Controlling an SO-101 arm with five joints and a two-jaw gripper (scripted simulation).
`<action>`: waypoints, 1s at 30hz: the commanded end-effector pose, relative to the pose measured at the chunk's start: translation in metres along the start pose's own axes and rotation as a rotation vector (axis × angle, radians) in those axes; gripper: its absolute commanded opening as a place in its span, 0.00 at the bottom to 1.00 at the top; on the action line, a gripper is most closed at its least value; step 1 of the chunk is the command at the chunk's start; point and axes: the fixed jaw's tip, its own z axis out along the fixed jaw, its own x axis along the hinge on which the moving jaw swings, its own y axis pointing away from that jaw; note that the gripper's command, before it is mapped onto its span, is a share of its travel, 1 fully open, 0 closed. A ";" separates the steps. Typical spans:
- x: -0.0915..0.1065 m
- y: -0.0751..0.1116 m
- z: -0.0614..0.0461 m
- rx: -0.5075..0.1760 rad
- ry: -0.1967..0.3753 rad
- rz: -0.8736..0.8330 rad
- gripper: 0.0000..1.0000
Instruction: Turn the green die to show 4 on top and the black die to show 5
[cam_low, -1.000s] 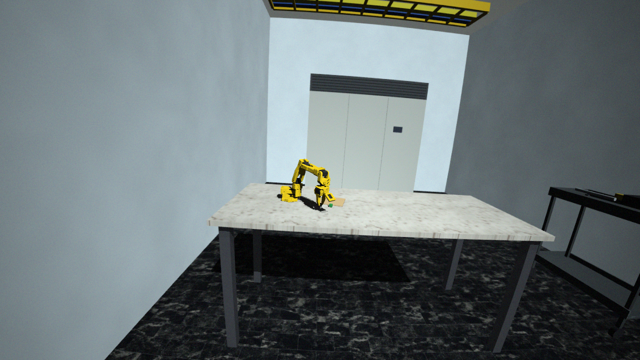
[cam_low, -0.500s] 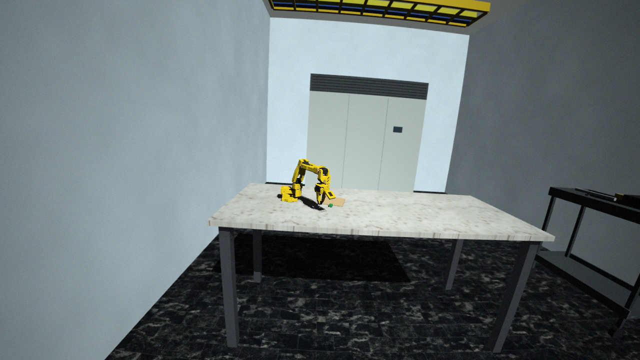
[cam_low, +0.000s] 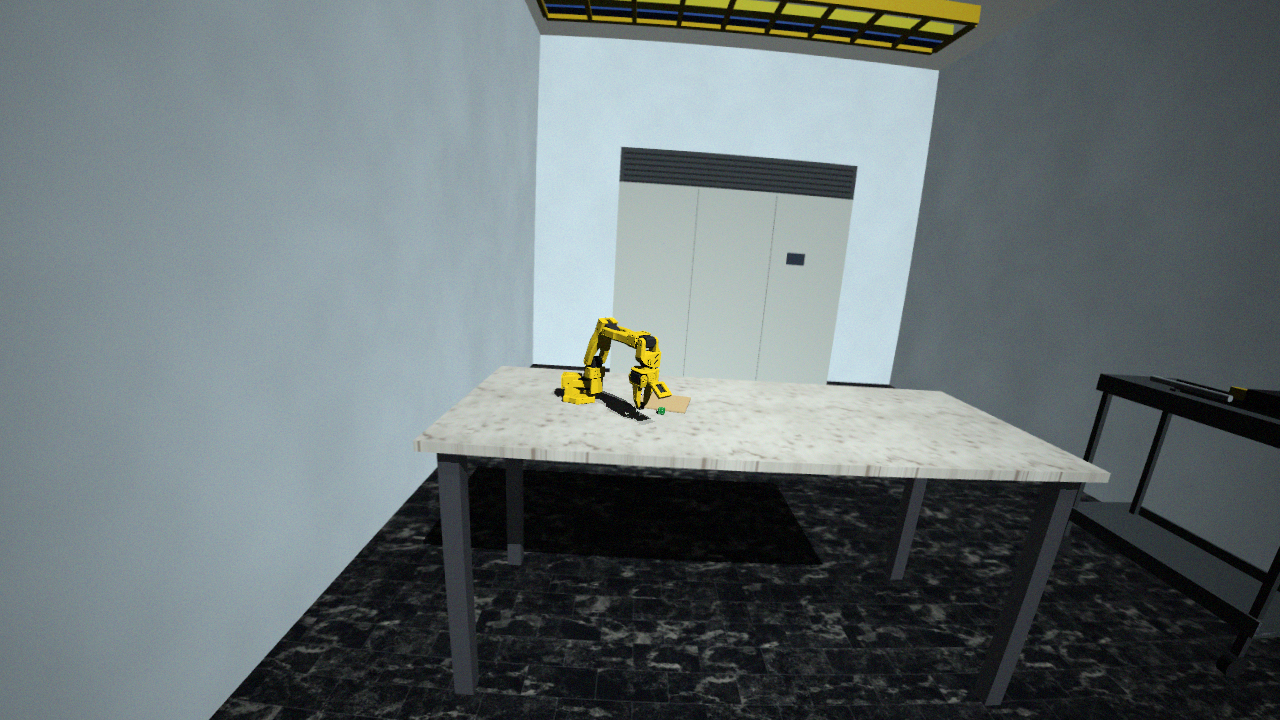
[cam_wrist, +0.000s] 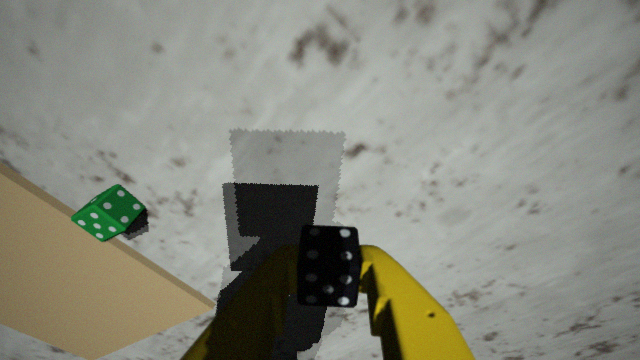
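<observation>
While the end effector grips the black die, the green die lies apart, at the mat's edge.

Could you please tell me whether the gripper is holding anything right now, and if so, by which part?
The gripper is shut on the black die, pinching its two opposite side faces.

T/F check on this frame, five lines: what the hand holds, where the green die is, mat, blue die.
1. The hand is shut on the black die. True.
2. The green die lies fully on the mat. False: it sits at the mat's edge, tilted, partly off it.
3. The black die rests on the table. False: it is held between the fingers.
4. The blue die shows in the wrist view. False: it does not.
5. The mat is tan. True.
</observation>
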 end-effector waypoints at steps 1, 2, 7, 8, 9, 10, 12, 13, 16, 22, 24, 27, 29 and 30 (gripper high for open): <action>-0.007 0.004 -0.017 -0.003 -0.085 -0.010 0.00; -0.007 0.005 -0.017 -0.003 -0.085 -0.017 0.00; -0.006 0.021 -0.016 -0.003 -0.085 -0.085 0.00; -0.005 0.026 -0.016 -0.003 -0.085 -0.105 0.00; -0.004 0.031 -0.016 -0.003 -0.085 -0.128 0.00; -0.003 0.037 -0.016 -0.003 -0.085 -0.154 0.00; -0.002 0.044 -0.016 -0.003 -0.085 -0.181 0.00; -0.002 0.044 -0.016 -0.003 -0.085 -0.181 0.00; 0.004 0.065 -0.015 -0.002 -0.085 -0.273 0.00; 0.024 0.110 -0.012 -0.001 -0.084 -0.484 0.00; 0.033 0.124 -0.012 -0.001 -0.083 -0.554 0.00; 0.047 0.143 -0.010 0.000 -0.082 -0.650 0.00; 0.051 0.148 -0.010 0.000 -0.082 -0.680 0.00; 0.051 0.148 -0.010 0.000 -0.082 -0.680 0.00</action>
